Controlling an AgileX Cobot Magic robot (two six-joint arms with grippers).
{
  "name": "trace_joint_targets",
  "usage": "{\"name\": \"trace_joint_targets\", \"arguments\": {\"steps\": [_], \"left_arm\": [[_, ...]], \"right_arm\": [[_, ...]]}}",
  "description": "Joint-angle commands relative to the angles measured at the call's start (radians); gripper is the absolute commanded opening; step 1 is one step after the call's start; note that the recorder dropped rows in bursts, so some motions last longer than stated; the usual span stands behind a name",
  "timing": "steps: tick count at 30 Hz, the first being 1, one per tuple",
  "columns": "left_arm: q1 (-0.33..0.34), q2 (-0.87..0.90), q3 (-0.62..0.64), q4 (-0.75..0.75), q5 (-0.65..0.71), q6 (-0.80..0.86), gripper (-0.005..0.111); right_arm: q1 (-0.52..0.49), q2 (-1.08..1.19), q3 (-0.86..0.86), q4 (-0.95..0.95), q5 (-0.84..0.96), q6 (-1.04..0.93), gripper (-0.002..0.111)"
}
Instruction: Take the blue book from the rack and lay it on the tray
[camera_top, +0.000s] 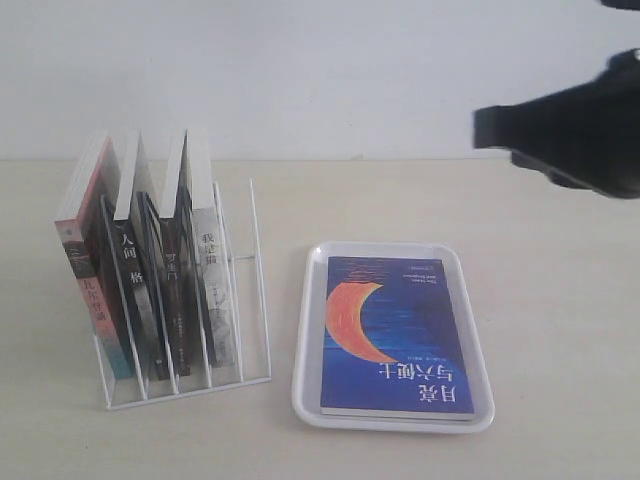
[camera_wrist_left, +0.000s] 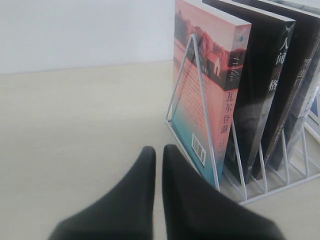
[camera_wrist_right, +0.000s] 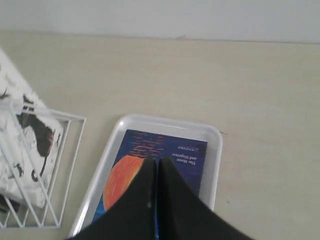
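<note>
- Exterior view: the blue book (camera_top: 400, 335) lies flat, cover up, inside the tray (camera_top: 390, 424), just right of the rack (camera_top: 240, 300).
- The rack holds four other books (camera_top: 130, 260), standing and leaning slightly.
- The right arm (camera_top: 570, 135) hangs blurred, high above the table (camera_top: 560, 330).
- Right wrist view: the right gripper (camera_wrist_right: 157, 162) has its fingers pressed together, gripping nothing, above the book's cover.
- Left wrist view: the left gripper (camera_wrist_left: 159, 150) is likewise closed and empty, near a pink-covered book (camera_wrist_left: 200, 95) at the rack's end.
</note>
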Motion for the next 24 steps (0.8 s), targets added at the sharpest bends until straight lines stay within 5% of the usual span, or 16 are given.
{"name": "trace_joint_targets", "arguments": {"steps": [1,10,24], "left_arm": [[0.004,-0.003,0.003,0.0,0.001,-0.007,0.005],[0.004,-0.003,0.003,0.0,0.001,-0.007,0.005],[0.004,-0.003,0.003,0.0,0.001,-0.007,0.005]], "right_arm": [[-0.129,-0.19,0.228,0.033,-0.161,0.052,0.0],[-0.366,-0.663,0.652,0.036,-0.426,0.056,0.0],[-0.571,-1.035,0.82,0.049,-0.396,0.145,0.0]]}}
